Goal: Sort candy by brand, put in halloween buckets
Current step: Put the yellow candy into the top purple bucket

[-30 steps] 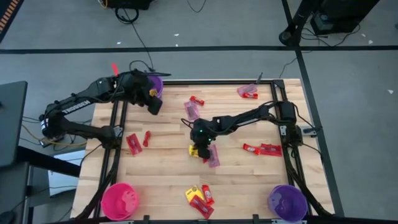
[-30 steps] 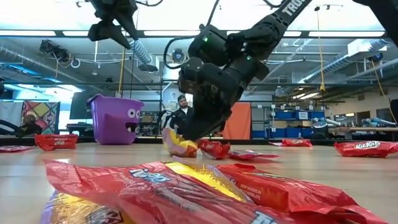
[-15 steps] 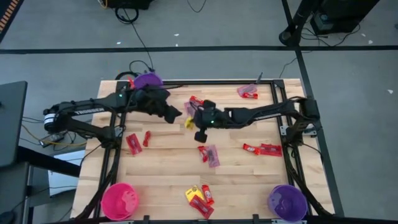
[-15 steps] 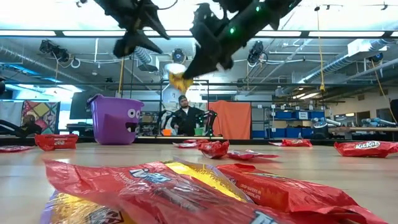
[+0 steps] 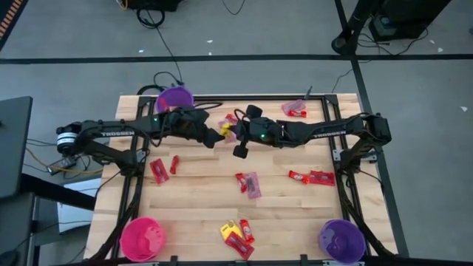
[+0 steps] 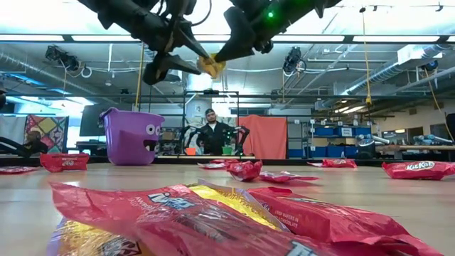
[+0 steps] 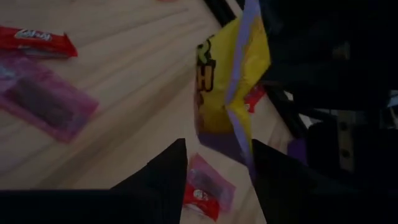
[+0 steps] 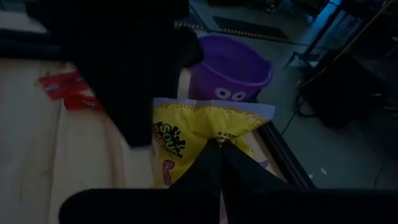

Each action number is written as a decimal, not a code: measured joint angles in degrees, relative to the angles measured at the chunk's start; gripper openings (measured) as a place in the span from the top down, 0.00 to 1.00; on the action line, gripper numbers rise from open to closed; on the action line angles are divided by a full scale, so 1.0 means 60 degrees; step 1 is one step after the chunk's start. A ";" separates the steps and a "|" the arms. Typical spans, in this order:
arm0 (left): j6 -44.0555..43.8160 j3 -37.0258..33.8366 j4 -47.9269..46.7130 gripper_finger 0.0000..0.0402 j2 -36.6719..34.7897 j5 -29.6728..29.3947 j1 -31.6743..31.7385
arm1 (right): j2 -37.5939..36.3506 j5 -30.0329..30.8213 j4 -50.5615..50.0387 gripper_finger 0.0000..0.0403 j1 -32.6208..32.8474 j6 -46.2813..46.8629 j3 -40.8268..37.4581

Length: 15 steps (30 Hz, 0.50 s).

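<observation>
Yellow packet [image 8: 202, 134] clamped in right hand [image 8: 219, 149]; left hand [image 7: 217, 165] fingers apart around it; low view: midair.

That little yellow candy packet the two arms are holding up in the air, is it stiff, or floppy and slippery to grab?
Probably floppy: the yellow packet creases and bends where the right claw pinches its edge. Likely light too, since that small pinch holds it above the table. Its wrapper could be slippery, so the open left claw may need a firm squeeze.
</observation>
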 joint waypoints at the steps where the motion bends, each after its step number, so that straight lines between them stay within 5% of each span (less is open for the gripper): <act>1: 0.0007 0.0003 -0.0005 0.61 0.0027 -0.0008 0.0000 | 0.0000 0.0020 0.0066 0.98 0.0000 -0.0016 0.0000; 7: 0.0274 0.0000 0.0400 0.94 0.0078 -0.0093 0.0000 | 0.0000 0.0166 0.0025 0.98 -0.0025 -0.0047 0.0000; 15: 0.0534 0.0038 0.0817 0.99 0.0078 -0.0052 0.0036 | 0.0000 -0.0239 -0.0006 0.98 -0.0198 -0.0044 0.0000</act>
